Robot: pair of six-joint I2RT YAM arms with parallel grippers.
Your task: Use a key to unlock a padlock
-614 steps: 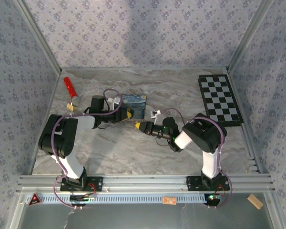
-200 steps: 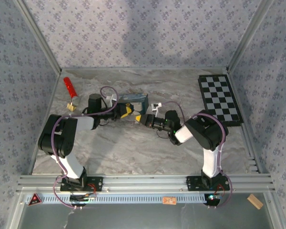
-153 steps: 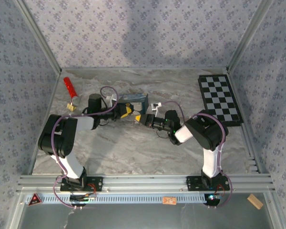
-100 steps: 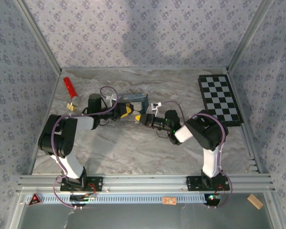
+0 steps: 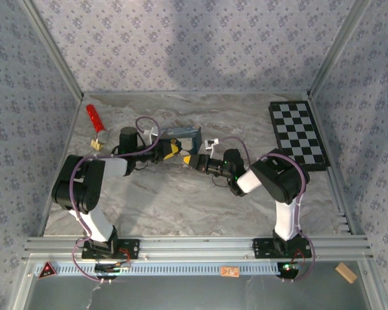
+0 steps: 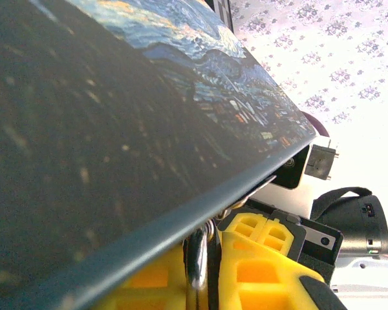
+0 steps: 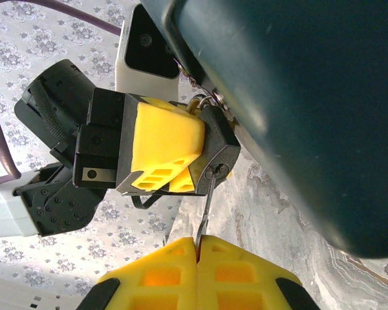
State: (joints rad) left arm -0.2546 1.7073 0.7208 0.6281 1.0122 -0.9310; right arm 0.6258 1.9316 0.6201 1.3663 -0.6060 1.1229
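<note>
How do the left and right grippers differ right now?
The left gripper clamps the black padlock; the right gripper pinches the thin key, its tip at the keyhole. The left gripper's jaws are held apart by the padlock; the right gripper's jaws nearly touch. Both have yellow jaws.

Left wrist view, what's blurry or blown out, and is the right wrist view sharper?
Left wrist: the painted tin looms close and soft, the wall at right washed out white. Right wrist: padlock and key are crisp; the tin's side is dark.
</note>
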